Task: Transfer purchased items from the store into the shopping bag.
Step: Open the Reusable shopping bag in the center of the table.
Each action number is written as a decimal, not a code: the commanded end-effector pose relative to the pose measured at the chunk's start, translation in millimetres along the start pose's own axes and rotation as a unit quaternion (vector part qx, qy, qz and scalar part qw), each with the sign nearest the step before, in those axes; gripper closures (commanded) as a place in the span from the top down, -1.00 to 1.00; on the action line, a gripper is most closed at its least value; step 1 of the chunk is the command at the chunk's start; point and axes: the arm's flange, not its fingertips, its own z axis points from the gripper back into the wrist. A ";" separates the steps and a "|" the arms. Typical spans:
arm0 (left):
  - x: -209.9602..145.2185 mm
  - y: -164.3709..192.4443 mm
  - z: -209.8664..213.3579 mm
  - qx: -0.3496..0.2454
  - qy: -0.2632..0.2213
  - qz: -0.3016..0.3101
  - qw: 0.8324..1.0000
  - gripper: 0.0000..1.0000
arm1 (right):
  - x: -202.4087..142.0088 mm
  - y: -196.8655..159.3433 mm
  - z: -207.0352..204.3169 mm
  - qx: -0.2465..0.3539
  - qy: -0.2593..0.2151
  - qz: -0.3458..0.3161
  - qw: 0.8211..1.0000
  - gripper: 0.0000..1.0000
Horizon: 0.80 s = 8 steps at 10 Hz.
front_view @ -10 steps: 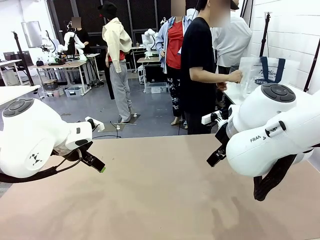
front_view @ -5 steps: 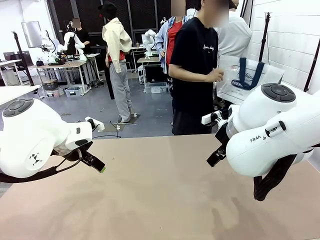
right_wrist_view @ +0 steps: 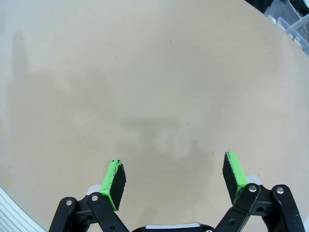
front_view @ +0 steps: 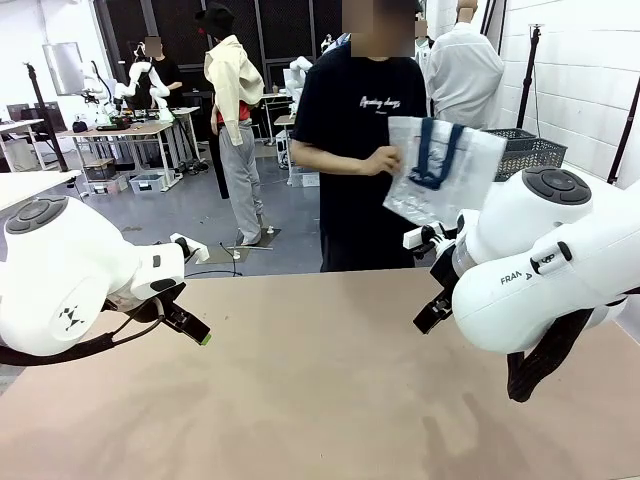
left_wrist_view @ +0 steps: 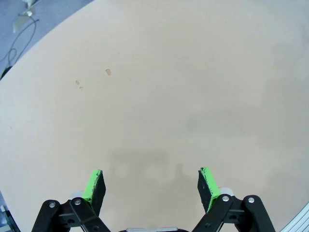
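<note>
1. A person stands at the far side of the table (front_view: 300,400) and holds the bag (front_view: 455,190) up in the air with one hand (front_view: 381,160).
2. The left gripper (left_wrist_view: 150,173) hangs above the table, its fingers spread wide, with nothing between them.
3. The right gripper (right_wrist_view: 173,162) is the same: fingers apart, empty, above the table.

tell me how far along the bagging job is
Done: nothing looks bagged yet. In hand: the person's hand holds the shopping bag up past the far edge of the table. The robot's left hand and right hand hang open above it, gripping nothing. Left: the whole transfer into the bag.
</note>
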 end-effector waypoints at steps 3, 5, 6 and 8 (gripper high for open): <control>-0.4 1.3 0.0 0.000 0.000 0.002 1.000 1.00 | 0.0 -0.1 0.0 0.000 0.000 0.000 1.000 1.00; -0.4 1.3 0.0 0.000 0.000 0.002 1.000 1.00 | 0.0 -0.1 0.0 0.000 0.000 0.000 1.000 1.00; -0.4 1.3 0.0 0.000 0.000 0.002 1.000 1.00 | 0.0 -0.1 0.0 0.000 0.000 0.000 1.000 1.00; -0.4 1.3 0.0 0.000 0.000 0.002 1.000 1.00 | 0.0 -0.1 0.0 0.000 0.000 0.000 1.000 1.00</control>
